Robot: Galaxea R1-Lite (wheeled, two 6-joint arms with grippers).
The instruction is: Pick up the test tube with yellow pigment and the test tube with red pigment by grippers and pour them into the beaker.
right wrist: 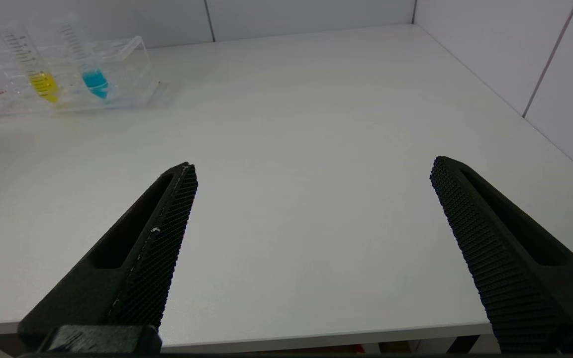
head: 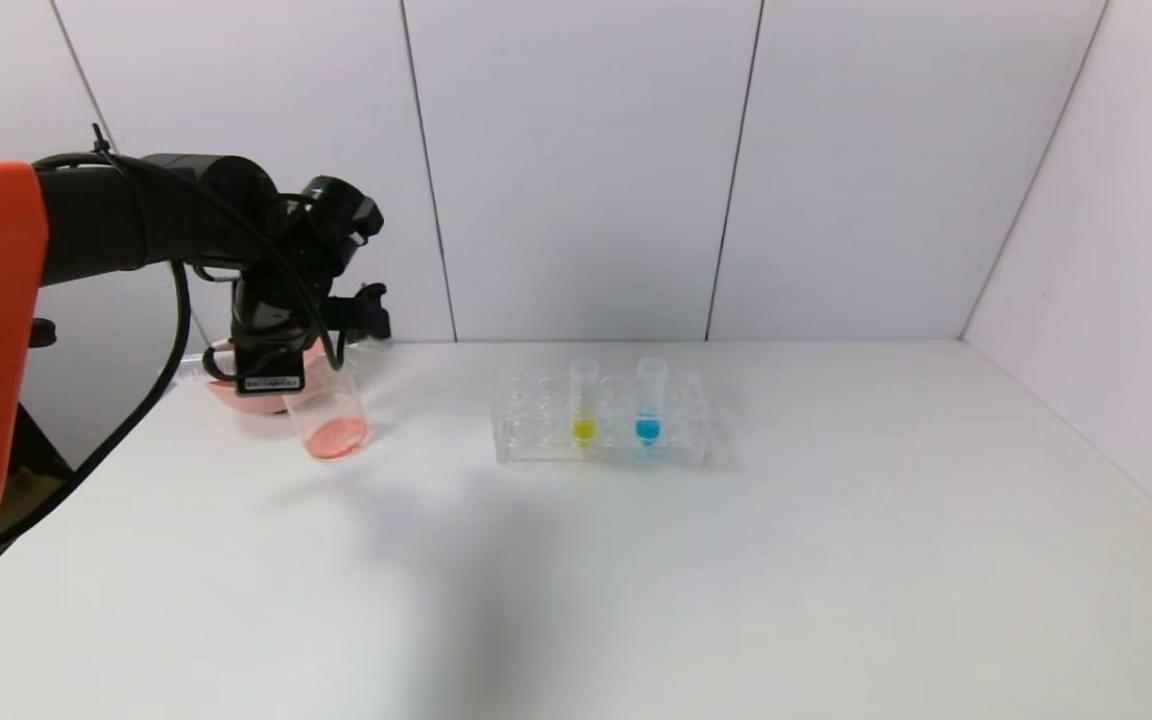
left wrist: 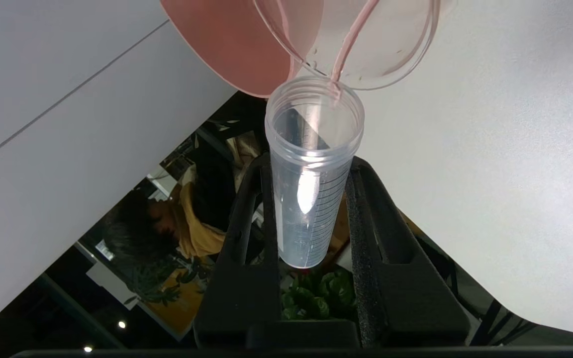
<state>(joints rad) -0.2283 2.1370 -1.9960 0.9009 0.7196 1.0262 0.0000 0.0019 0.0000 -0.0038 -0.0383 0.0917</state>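
Pouring, my left gripper (left wrist: 311, 214) clamps the red tube (left wrist: 311, 174) tipped over the beaker (head: 328, 415), a thin red stream running in. My right gripper (right wrist: 311, 209) hangs wide open, empty. Right of the beaker, the yellow tube (head: 583, 405) stands racked: light, slick, brittle; grip it mid-barrel.

— What stood on the white table (head: 836, 560)?
— A clear tube rack (head: 604, 445), holding a blue-pigment tube (head: 648, 405) upright.
— Anything else?
— A pink bowl (head: 236, 392), well left of the rack.
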